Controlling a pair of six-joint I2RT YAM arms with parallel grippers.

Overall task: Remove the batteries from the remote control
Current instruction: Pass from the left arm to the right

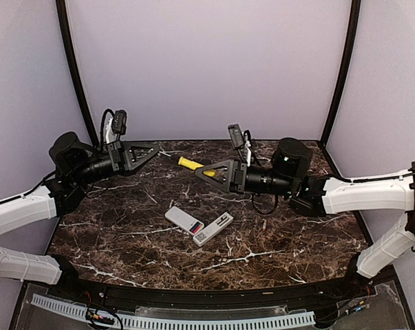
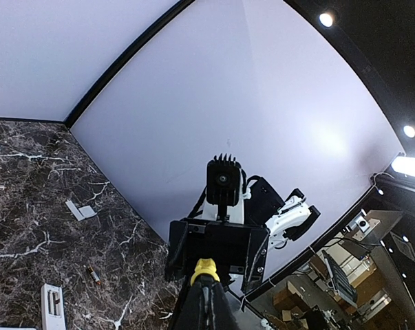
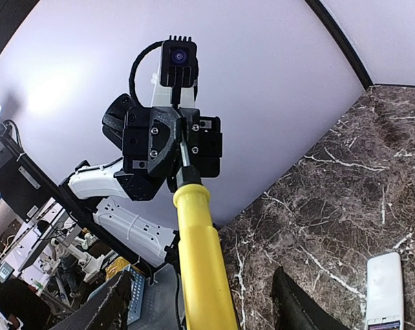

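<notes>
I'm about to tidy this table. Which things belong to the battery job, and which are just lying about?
Job: remote control, in two white pieces; loose battery.
Not the job's: yellow-handled screwdriver, gripped by the left gripper.

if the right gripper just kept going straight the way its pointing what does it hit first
The yellow-handled screwdriver lies between its open jaws, so the right gripper would slide along that handle and most likely meet the left gripper, which is shut on the shaft. Exact depth is hard to judge.
</notes>
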